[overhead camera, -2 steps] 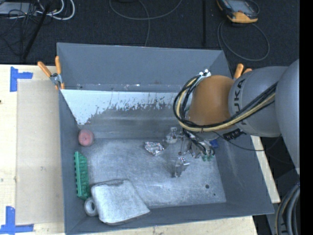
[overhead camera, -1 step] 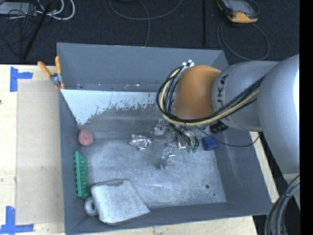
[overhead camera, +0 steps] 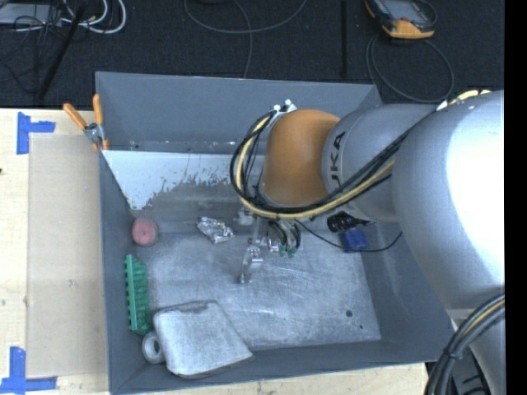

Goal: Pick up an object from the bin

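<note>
My gripper [overhead camera: 249, 265] hangs low over the bare middle of the bin floor, under the arm's orange cover. Just to its upper left lies a small crumpled silvery piece [overhead camera: 214, 230], a short gap away from the gripper. Further left, near the bin's left wall, sits a round pink thing [overhead camera: 145, 232]. I see nothing held in the gripper.
A green comb-like strip [overhead camera: 137, 292] lies along the left wall. A grey-white folded cloth [overhead camera: 200, 338] and a small grey ring [overhead camera: 152, 348] fill the front left corner. A small blue thing [overhead camera: 354, 239] lies at the right, close under the arm.
</note>
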Robot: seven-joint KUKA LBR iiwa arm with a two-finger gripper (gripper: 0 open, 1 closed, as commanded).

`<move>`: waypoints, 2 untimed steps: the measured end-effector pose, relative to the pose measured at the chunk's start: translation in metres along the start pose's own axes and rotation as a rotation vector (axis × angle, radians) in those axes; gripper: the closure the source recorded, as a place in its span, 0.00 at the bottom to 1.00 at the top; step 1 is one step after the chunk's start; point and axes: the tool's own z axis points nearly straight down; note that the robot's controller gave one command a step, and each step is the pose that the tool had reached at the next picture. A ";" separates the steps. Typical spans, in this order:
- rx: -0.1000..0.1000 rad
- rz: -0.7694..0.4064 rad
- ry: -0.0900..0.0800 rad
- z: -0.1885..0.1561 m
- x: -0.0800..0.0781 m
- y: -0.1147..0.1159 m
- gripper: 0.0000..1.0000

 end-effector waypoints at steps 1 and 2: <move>-0.001 0.074 0.002 -0.047 -0.009 0.013 0.00; 0.002 0.224 0.014 -0.003 0.003 0.023 0.00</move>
